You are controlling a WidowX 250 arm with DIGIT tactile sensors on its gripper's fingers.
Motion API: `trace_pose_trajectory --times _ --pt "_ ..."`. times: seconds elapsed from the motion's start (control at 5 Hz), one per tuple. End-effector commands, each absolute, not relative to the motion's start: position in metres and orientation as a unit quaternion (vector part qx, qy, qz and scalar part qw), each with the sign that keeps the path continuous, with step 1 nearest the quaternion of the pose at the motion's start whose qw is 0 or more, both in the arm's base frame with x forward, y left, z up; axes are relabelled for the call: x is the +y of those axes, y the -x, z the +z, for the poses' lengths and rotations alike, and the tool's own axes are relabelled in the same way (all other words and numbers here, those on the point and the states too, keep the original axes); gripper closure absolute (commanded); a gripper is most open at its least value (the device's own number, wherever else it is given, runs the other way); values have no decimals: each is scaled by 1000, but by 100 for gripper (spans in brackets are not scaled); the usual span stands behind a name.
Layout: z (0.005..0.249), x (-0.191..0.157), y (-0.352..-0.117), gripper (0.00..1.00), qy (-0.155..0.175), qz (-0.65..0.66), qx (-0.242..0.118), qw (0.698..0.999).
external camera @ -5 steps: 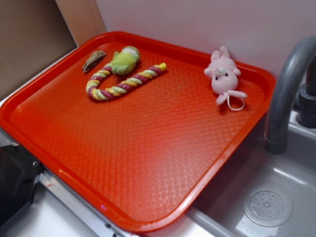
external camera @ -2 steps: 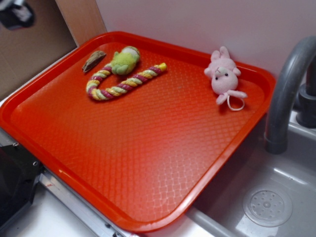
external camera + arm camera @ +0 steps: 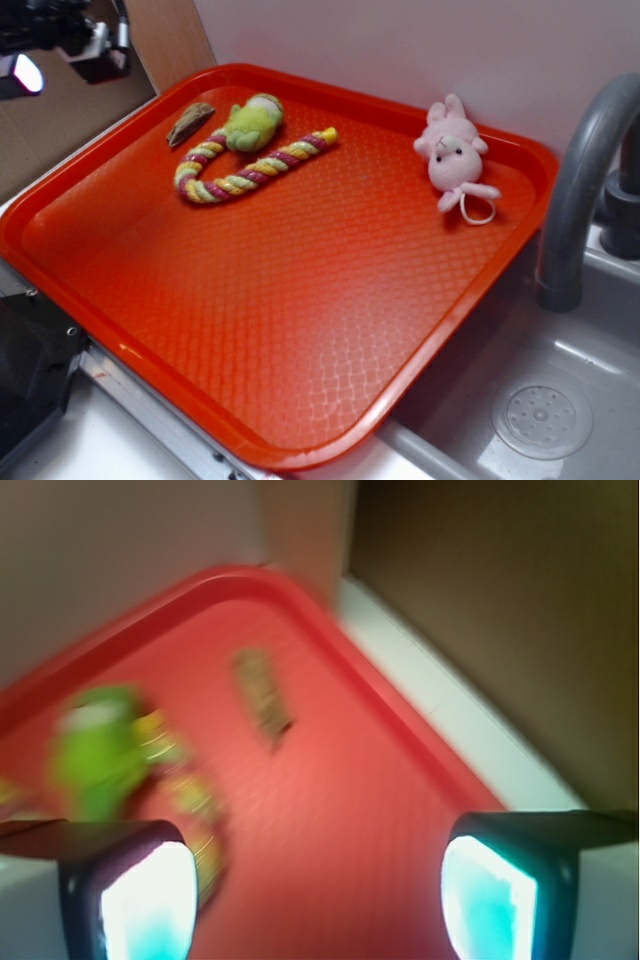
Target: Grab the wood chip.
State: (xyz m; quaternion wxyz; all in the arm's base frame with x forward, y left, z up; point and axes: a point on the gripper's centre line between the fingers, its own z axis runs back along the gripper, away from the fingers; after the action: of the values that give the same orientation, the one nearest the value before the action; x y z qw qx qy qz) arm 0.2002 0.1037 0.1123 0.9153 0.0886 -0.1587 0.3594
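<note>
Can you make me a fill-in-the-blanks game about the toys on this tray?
1. The wood chip lies on an orange ____.
2. The pink toy is a ____.
3. The chip lies right beside a ____ plush.
4. Nothing is between the gripper's fingers, so they are ____.

Missing words: tray; bunny; green; open

Exterior view: fixed, high, oblique, looking down across the whole red tray (image 3: 300, 330) toward the back wall, sink at right. Wrist view: rides behind the pincer (image 3: 320, 900), close, motion-blurred, angled down at the tray's far-left corner. Shared region: that corner, with the wood chip (image 3: 189, 122) (image 3: 262, 696) and green plush (image 3: 252, 122) (image 3: 100, 750).
</note>
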Motion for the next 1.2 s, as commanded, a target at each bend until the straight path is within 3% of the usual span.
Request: trace_pose_trajectory --times 0.0,0.2,0.4,0.8,1.0 --pt "93 123 -239 0 -155 317 -223 909" --pt "76 124 -255 0 -109 305 -218 921" --pt "65 129 -270 0 -86 291 -213 929" --pt "43 160 -284 0 -88 304 -188 930" --pt "31 158 -286 4 -95 283 -163 940"
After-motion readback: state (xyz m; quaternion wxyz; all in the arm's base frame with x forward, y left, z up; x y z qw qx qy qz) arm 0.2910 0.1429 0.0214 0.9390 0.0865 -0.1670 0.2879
